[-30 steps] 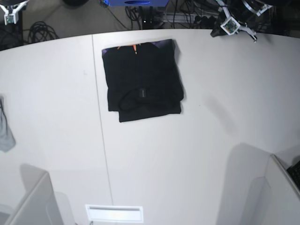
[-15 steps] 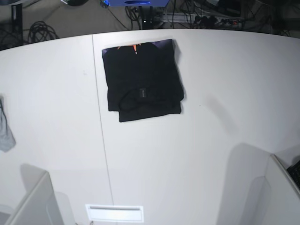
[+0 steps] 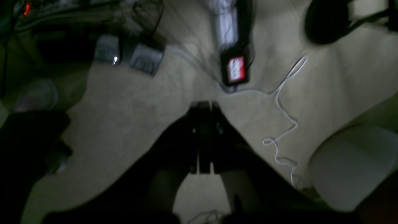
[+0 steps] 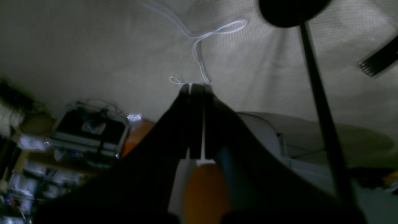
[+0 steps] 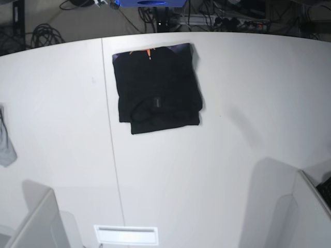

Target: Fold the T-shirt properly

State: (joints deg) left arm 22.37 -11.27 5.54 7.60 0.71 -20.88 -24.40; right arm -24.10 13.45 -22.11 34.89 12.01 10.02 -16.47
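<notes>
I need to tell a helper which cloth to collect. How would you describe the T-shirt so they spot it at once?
On the white table, look toward the far edge, just right of the seam. The T-shirt is the folded black rectangle there, unlike the small grey cloth at the left edge.

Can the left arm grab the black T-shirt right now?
Probably not right away. The T-shirt lies folded on the table with nothing covering it, but the left gripper is shut and pulled away, its camera showing only floor and cables. It would have to come back first.
</notes>
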